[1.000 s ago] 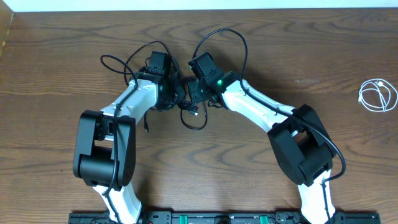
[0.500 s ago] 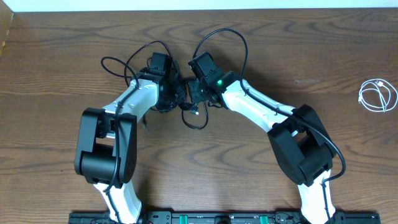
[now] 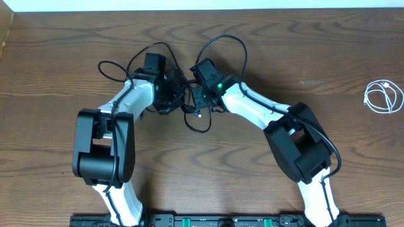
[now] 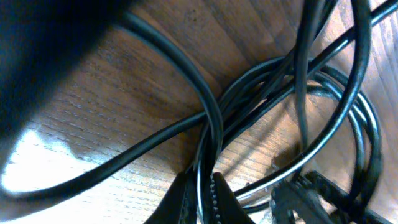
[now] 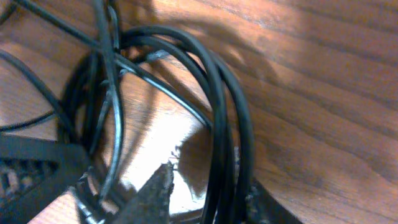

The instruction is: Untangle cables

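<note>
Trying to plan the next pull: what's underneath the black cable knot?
Brown wooden table shows beneath the knotted thin black cables. Overhead, the black grippers hide the knot's middle.

Black cables (image 4: 214,115) lie tangled over the wood-grain counter (image 4: 118,99), several strands crossing at the middle and curving into a stacked loop on the right. At the bottom edge the left tool (image 4: 202,198) has its fingers (image 4: 179,202) pinched together on one strand of them. A dark ridged part (image 4: 298,198) sits just beside it, too blurred to identify. A dark blur (image 4: 43,43) fills the upper left corner.
</note>
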`<act>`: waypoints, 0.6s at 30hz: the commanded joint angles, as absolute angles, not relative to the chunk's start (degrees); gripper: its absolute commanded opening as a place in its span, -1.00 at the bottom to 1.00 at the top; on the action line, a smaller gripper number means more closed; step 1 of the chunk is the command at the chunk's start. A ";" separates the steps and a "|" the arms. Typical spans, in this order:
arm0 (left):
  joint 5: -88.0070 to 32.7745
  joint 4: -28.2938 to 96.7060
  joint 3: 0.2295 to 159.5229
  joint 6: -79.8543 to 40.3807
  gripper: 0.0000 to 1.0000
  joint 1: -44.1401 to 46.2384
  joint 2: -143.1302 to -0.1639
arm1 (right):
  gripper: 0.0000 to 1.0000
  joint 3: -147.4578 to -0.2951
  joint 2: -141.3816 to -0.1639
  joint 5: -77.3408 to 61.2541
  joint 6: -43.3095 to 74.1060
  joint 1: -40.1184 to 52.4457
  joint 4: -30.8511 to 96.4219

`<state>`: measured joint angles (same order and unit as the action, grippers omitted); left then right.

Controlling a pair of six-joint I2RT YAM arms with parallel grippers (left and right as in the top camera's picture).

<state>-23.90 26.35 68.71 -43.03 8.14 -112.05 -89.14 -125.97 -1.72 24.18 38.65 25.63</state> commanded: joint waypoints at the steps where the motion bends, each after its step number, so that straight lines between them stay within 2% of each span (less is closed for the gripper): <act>1: -26.85 26.87 67.75 -40.99 -0.86 7.18 -113.40 | -0.58 -89.12 -126.78 -1.87 24.38 39.44 25.71; 7: -26.81 26.83 67.75 -40.99 -0.86 6.48 -113.40 | -0.98 -89.12 -126.78 -1.89 24.36 39.48 25.78; 18: -27.18 26.52 67.75 -40.99 -0.85 6.44 -113.40 | -0.98 -89.06 -126.80 -0.91 23.05 39.46 27.68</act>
<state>-26.50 26.61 68.71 -41.95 6.74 -112.14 -89.14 -126.15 -1.26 24.67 38.65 27.18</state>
